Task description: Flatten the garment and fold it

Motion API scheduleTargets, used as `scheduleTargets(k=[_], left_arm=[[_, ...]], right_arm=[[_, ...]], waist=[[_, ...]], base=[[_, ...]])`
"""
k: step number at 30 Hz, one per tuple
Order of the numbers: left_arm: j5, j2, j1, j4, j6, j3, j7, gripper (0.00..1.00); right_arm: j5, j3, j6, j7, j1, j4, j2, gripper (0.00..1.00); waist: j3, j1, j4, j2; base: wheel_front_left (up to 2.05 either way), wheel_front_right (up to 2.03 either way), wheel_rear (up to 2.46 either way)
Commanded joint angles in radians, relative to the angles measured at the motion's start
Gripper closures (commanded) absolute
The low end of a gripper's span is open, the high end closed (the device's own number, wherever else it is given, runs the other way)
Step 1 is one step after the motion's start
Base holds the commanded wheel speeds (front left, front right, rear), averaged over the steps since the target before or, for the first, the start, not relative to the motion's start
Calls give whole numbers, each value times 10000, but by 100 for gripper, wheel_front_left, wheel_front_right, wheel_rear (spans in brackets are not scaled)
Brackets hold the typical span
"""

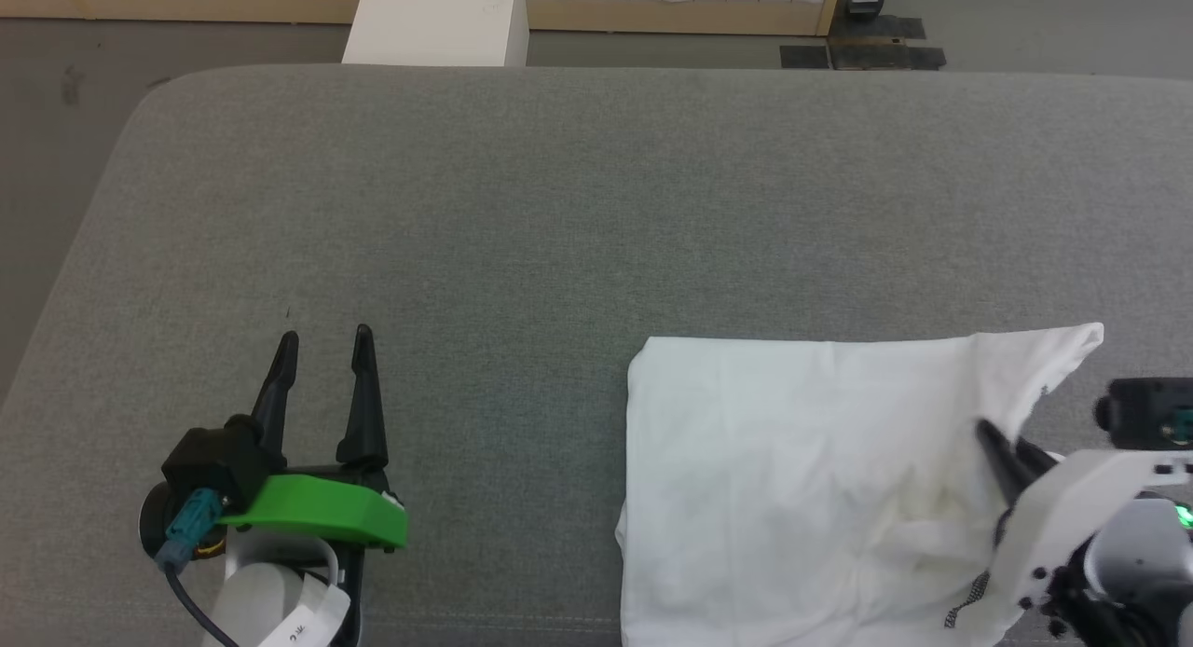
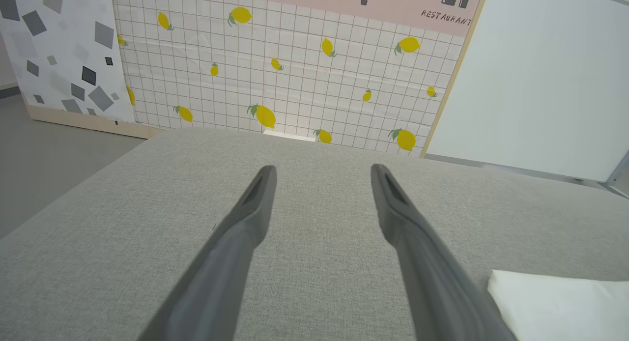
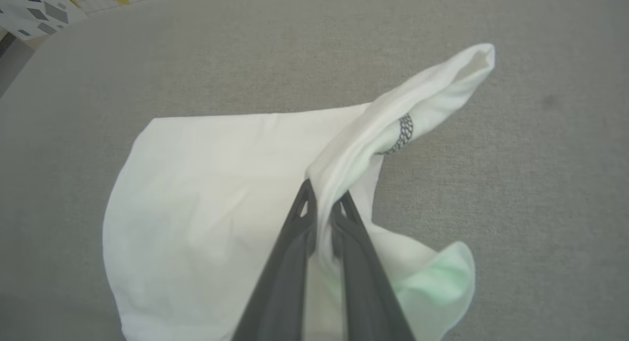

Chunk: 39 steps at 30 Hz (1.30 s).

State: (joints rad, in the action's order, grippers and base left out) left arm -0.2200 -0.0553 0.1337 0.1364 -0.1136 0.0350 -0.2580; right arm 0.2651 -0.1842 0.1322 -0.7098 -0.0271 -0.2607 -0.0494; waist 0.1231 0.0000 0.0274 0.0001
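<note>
The head view covers both hands and the whole layout. The shirt [image 1: 792,461] lies on the near right part of the grey fabric-covered table [image 1: 559,209], folded into a roughly rectangular white pad. Its far right corner is raised to a point. The left hand [image 1: 326,332] is on the near left, well apart from the shirt.

The left wrist view shows the left hand [image 2: 323,168] from behind. Its two fingers are spread wide, with nothing between them but bare table [image 2: 98,262]. One corner of the shirt [image 2: 560,301] lies at the lower right, just beside the right finger; contact cannot be determined. Past the far table edge stand a tiled wall panel with a lemon print [image 2: 295,75] and a plain white panel [image 2: 540,75].

The right wrist view gives the grip detail. The right hand [image 3: 326,189] is nearly closed, pinching a bunched ridge of the shirt [image 3: 206,193] between its fingertips. The pinched fabric rises off the table [image 3: 540,184] and extends away from the fingers as a tapered flap, crossed by a dark zigzag seam [image 3: 405,132].

In the head view the right hand [image 1: 1002,442] meets the right edge of the shirt.
</note>
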Motion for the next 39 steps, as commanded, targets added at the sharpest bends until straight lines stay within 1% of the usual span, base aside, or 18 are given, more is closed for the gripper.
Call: scheduleTargets(k=[1,3,6,8,12,17,23,25,26,27,29,33,34,37,38,39], left_arm=[[-17,49,-44,21,-54,-45,-38,0],[-45,49,-1,28,-54,-96,-38,0],[-80,50,82,21,-51,-162,-38,0],[-97,50,161,11,-53,-202,-38,0],[-140,50,323,22,-56,-263,-38,0],[-213,50,514,26,-35,-334,-38,0],[-249,50,584,37,2,-357,-38,0],[-256,50,588,47,12,-350,-38,0],[-254,50,582,52,19,-337,-38,0],[-251,50,570,56,28,-319,-38,0],[-235,50,532,74,40,-278,-38,0],[-190,51,474,97,42,-225,-38,0],[-124,51,391,92,29,-190,-38,0],[-89,51,305,77,19,-185,-38,0],[-77,51,232,60,12,-195,-38,0],[-74,51,205,54,11,-187,-38,0]], right_arm=[[-92,525,-15,-173,-22,-349,-9,100],[-201,1330,-15,-393,88,-637,-9,100],[-522,2449,-15,-624,461,-617,-9,100],[-575,3251,-15,-734,830,-321,-9,100],[-655,4415,-15,-868,1550,593,-9,100],[-509,5242,-15,-1013,2293,2090,-9,100],[-110,5589,-15,-941,2895,3533,-9,100],[95,5671,-15,-922,2988,3757,-9,55],[181,5741,-15,-912,3027,3827,-9,2],[259,5770,-15,-907,3041,3862,-9,0],[440,5832,-15,-824,3050,3819,-9,0],[955,5932,-15,-256,2973,3123,-9,0],[1256,5419,-15,977,2737,1910,-9,0],[1518,4491,-15,2259,2368,1085,-9,0],[2853,3246,-15,3368,1689,868,-9,0],[3294,2841,-15,3658,1446,901,-9,0]], waist=[[23,0,38,-1],[69,0,88,-1],[204,0,188,-1],[323,0,272,-1],[569,0,475,-1],[843,0,723,-1],[1013,0,876,-1],[1019,0,879,-1],[1009,0,864,-1],[996,0,841,-1],[929,0,774,-1],[722,0,597,-1],[508,0,385,-1],[350,0,218,-1],[243,0,102,-1],[208,0,52,-1]], base=[[0,0,0],[0,0,0],[0,0,0],[0,0,0],[0,0,0],[0,0,0],[0,0,0],[0,0,0],[0,0,0],[0,0,0],[0,0,0],[0,0,0],[0,0,0],[0,0,0],[0,0,0],[0,0,0]])
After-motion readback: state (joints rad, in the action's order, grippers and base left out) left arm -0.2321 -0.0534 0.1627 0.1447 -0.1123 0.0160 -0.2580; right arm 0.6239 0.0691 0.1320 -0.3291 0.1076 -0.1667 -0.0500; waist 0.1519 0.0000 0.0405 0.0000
